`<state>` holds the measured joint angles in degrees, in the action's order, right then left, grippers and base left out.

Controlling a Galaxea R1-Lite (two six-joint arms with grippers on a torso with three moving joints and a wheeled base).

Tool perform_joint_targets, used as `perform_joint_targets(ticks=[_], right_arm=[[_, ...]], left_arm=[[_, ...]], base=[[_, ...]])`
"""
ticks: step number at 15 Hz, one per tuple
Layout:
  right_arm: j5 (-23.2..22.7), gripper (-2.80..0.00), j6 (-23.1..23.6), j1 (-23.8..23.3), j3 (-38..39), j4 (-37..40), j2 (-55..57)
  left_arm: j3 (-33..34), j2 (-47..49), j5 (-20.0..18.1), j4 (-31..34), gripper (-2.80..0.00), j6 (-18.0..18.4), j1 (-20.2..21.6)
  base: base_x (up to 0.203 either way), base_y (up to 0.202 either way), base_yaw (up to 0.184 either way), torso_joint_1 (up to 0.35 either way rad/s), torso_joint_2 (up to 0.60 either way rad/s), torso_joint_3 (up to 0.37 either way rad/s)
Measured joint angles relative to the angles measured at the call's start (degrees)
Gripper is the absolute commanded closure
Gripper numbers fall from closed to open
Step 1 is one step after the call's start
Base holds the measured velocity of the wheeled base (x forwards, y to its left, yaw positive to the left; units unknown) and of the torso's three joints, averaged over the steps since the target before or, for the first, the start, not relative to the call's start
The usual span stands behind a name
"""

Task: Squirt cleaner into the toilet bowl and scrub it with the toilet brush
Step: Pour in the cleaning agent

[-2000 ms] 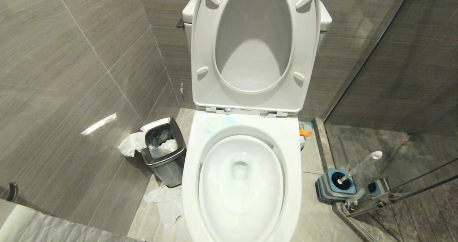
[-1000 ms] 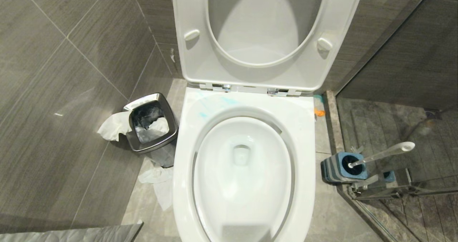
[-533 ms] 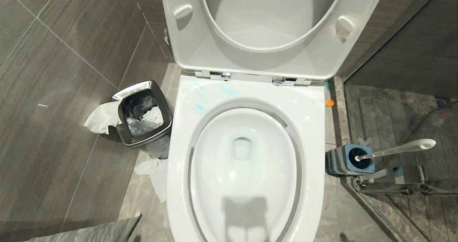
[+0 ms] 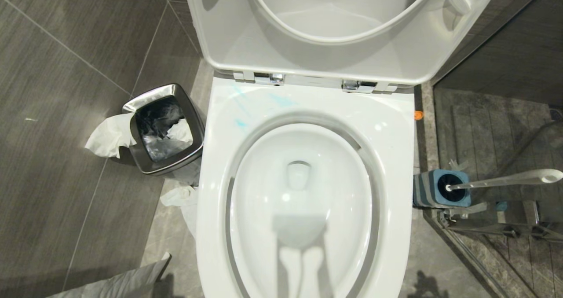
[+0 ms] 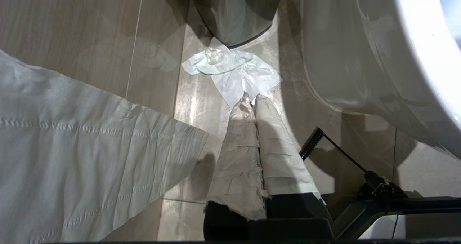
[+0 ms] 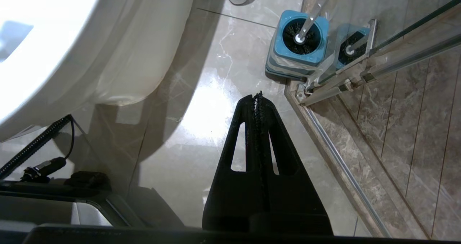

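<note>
The toilet brush (image 6: 305, 27) stands in its holder (image 6: 297, 49) ahead of the right gripper (image 6: 258, 97), handle leaning away, nearer that arm; both grippers' fingers are pressed together, empty.

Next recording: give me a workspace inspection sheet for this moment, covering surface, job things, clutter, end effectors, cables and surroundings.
Surface: glossy marble-look floor tiles.
Job's things: toilet bowl open, seat and lid raised; turquoise cleaner smears on its rear rim; toilet brush standing in its blue holder on the robot's right.
Clutter: steel waste bin on the left, tissue over its edge, more tissue on floor.
End effectors: left end effector shut, paper-wrapped, empty; right end effector shut, empty.
Cables: black cable near base.
Surroundings: grey wall tiles, glass shower door.
</note>
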<state>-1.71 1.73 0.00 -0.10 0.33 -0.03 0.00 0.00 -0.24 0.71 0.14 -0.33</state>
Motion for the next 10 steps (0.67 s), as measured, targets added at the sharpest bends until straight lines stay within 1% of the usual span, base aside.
perform_joint_targets(ticks=[7, 10], right_arm=[[0.0, 0.00, 0.0, 0.0, 0.0, 0.0, 0.0], [0.0, 0.00, 0.0, 0.0, 0.0, 0.0, 0.0]], left_arm=[[0.0, 0.0, 0.0, 0.0, 0.00, 0.2, 0.0], [0.0, 0.0, 0.0, 0.0, 0.00, 0.3, 0.0]], base=[[0.000, 0.000, 0.000, 0.000, 0.00, 0.000], [0.000, 0.000, 0.000, 0.004, 0.00, -0.131]])
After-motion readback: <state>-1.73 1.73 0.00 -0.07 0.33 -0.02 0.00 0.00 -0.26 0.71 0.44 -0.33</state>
